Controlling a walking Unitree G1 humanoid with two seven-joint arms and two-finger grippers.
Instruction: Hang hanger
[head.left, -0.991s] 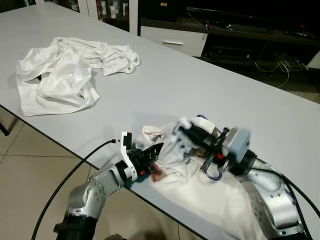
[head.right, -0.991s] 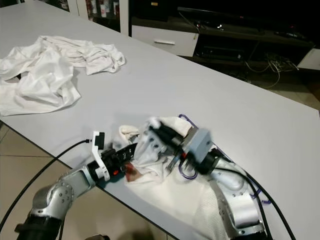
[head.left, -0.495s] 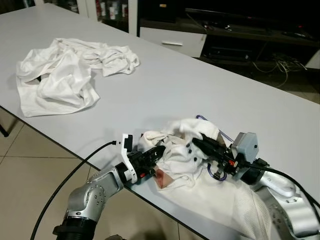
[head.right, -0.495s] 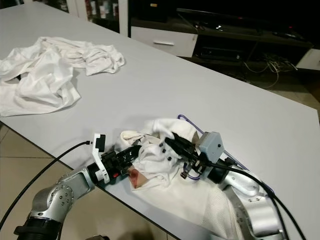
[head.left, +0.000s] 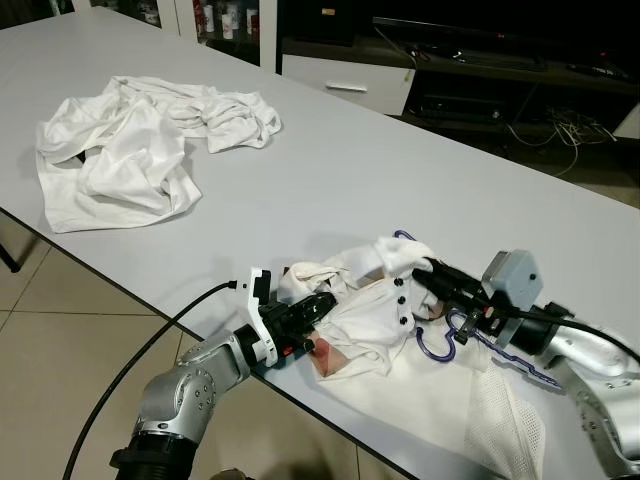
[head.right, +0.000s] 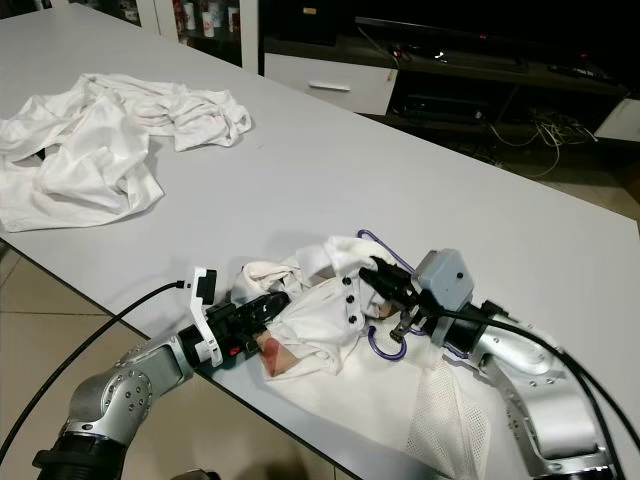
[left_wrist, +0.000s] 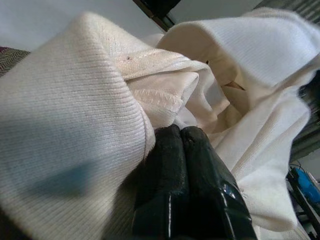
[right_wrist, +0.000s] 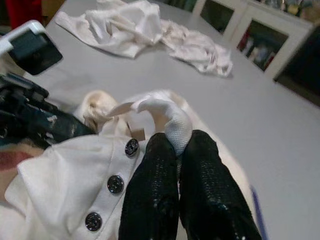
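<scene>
shirt (head.left: 375, 310) lies bunched at the desk's (head.left: 350, 170) near edge, both sets of jaws clamped on its cloth; purple hanger (head.left: 440, 345) lies half under it, just beside the right gripper (head.left: 425, 275), left gripper (head.left: 320, 305) opposite.

A purple wire hanger (head.left: 437, 338) lay flat on the table near its front edge, hook curled toward the robot, mostly buried under a rumpled white shirt (head.left: 370, 310) whose placket showed 3 dark buttons (right_wrist: 115, 184).
</scene>
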